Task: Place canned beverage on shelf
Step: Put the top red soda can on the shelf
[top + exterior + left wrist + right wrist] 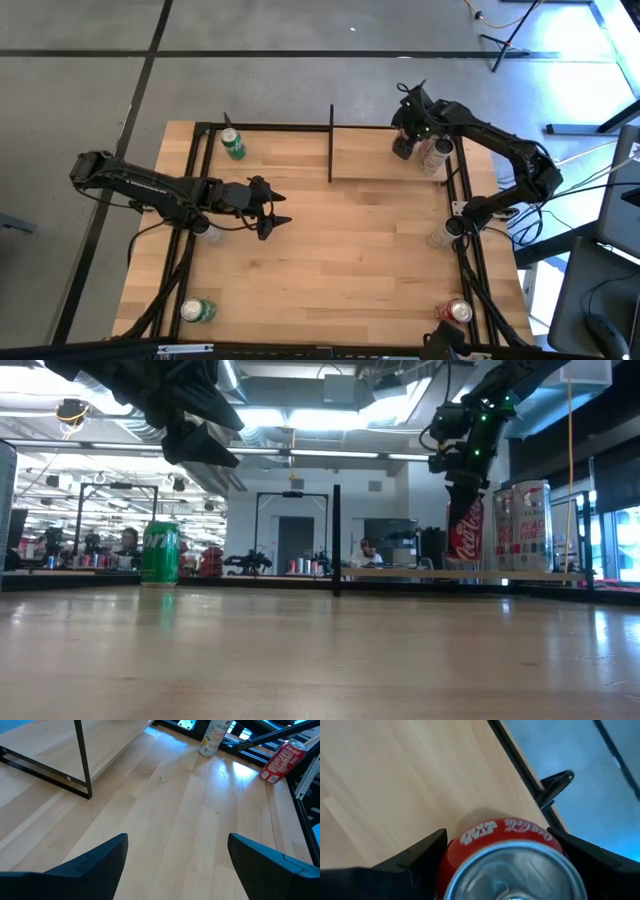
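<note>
My right gripper (pixel 404 146) sits at the upper right of the high view, over the shelf (pixel 375 155), its fingers closed around a red cola can (pixel 468 533). In the low view that can stands upright on the shelf board at the right, just beside two pale cans (pixel 520 527) (their print is too small for me to read). From the right wrist I look straight down on the red can's silver top (pixel 512 870), with white script on the red rim that I cannot make out in full, and a dark finger (pixel 412 862) on either side of it.

My left gripper (pixel 270 208) hangs above the bare table left of centre in the high view, fingers spread wide with nothing between them.

A green can (pixel 233 143) stands at the upper left of the table, well apart from the shelf. Another green can (pixel 198 311) stands at the lower left and a red one (pixel 456 312) at the lower right. A pale can (pixel 212 737), lettered "CELS", stands at the right edge; a black post (pixel 331 143) marks the shelf's left end.
</note>
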You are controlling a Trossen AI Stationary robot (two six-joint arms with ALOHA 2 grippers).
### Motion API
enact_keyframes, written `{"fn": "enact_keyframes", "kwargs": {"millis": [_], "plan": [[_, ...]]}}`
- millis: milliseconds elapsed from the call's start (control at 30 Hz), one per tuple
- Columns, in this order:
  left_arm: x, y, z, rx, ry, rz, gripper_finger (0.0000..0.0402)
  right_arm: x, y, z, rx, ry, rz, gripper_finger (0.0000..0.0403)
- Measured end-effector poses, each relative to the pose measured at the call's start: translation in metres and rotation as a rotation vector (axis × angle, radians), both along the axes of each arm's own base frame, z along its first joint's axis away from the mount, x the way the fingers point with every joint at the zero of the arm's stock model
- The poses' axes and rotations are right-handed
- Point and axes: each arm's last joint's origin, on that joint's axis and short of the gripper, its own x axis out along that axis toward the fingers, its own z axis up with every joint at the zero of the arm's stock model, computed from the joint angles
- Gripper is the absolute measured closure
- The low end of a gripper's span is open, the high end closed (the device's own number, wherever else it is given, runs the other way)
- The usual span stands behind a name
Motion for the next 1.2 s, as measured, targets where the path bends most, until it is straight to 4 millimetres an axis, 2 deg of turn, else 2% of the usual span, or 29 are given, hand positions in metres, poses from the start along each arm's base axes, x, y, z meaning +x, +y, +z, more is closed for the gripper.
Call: {"fn": "enact_keyframes", "kwargs": {"millis": [633,733,967,1100,1200], "plan": [[0.0,0.0,0.0,0.0,0.0,0.0,0.007,0.002,-0.001,-0.01,0.039,0.013,-0.02,0.0085],[0.0,0.0,0.0,0.0,0.0,0.0,0.007,0.002,-0.001,-0.01,0.037,0.014,-0.019,0.0071],[0.0,0.0,0.0,0.0,0.0,0.0,0.007,0.001,-0.002,-0.01,0.021,0.029,-0.029,0.0009],[0.0,0.0,0.0,0.0,0.0,0.0,0.007,0.001,-0.002,-0.008,0.014,0.034,-0.032,0.0014],[0.0,0.0,0.0,0.0,0.0,0.0,0.007,0.001,-0.002,0.003,0.001,0.022,-0.032,0.0023]]}}
